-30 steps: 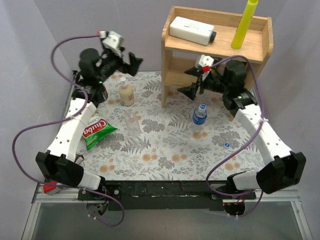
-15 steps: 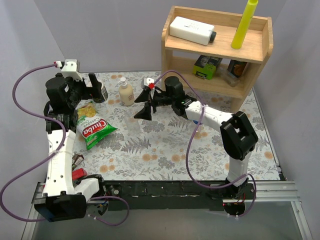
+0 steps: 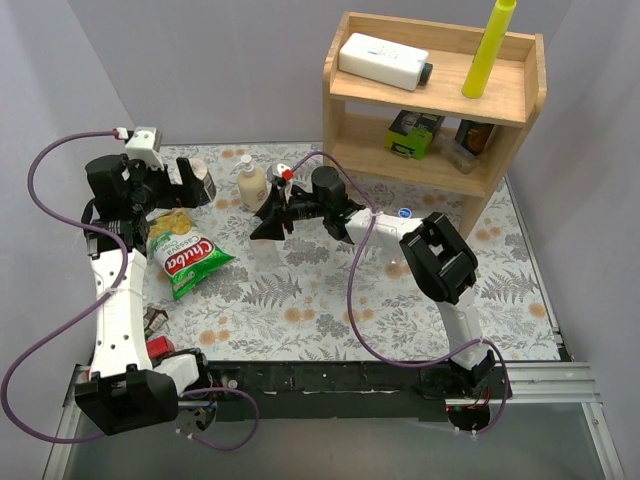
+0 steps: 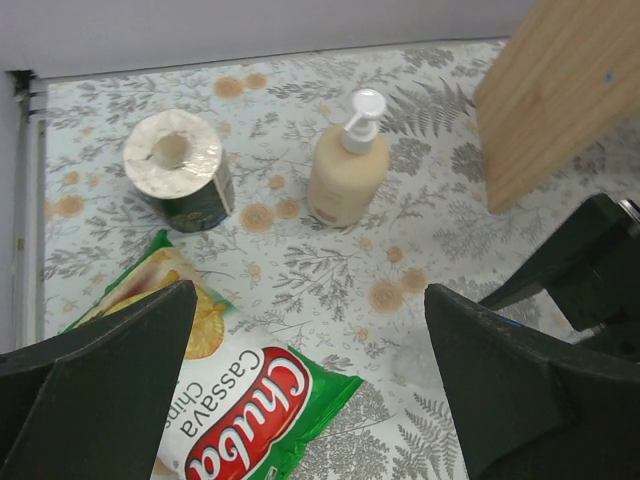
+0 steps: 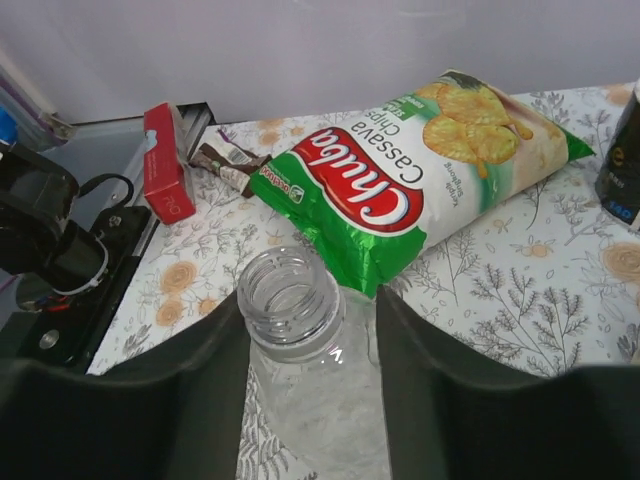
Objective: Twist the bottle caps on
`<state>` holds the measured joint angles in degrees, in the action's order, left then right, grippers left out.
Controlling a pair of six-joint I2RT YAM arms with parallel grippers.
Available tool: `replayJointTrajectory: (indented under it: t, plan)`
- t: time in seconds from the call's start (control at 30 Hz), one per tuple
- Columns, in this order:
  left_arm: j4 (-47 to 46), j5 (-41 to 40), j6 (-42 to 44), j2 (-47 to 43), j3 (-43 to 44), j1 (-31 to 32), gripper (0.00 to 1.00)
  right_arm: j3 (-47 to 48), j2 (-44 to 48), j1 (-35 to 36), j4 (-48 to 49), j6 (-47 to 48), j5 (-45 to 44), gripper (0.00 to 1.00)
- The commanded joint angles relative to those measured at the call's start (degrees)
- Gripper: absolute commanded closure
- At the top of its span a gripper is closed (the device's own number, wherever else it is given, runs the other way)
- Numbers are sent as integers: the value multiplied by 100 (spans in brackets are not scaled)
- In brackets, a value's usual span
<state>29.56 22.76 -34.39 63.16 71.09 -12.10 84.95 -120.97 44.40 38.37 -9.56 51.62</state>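
1. From overhead, the left tool [image 3: 196, 186] hangs at upper left. The right tool [image 3: 265, 222] reaches left of centre, near the cream pump bottle [image 3: 252, 188] on the flowered desk [image 3: 330, 300].
2. In the left wrist view, its fingers [image 4: 90, 370] gape wide and empty above the chips bag [image 4: 240, 420].
3. In the right wrist view, a capless clear bottle [image 5: 300, 340] stands upright at lower centre. The right tool's fingers sit close on both sides of it; I cannot tell whether they press.
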Motion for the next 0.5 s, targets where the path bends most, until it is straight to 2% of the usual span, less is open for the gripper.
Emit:
replayJointTrajectory:
  t: [0.0, 0.03, 0.07, 0.13, 0.27, 0.3, 0.33, 0.47]
  plan:
    - [609, 1865, 1167, -75, -94, -12, 2, 451, 46, -2, 524, -634, 139, 67]
    - [612, 1950, 1511, -215, -226, 162, 2, 548, 169, -28, 401, -756, 112, 72]
    - [534, 1942, 1584, -286, -506, 294, 2, 628, 248, -150, 225, -801, 77, 83]
    - [489, 2205, 2021, -409, -683, 636, 2, 1092, 459, -291, -214, -784, 59, 90]
    - [244, 2724, 2104, -296, -939, 989, 2, 2007, 670, -695, -1339, -478, 148, 94]
    - [-18, 2690, 2042, -260, -1035, 1103, 2, 2130, 723, -740, -1654, -450, 69, 99]
    - [-229, 2568, 1963, -225, -1105, 1400, 2, 2218, 828, -775, -1831, -433, -36, 99]
    - [-1311, 2260, 1516, -93, -1387, 1851, 2, 2456, 1075, -889, -2193, -502, -371, 99]
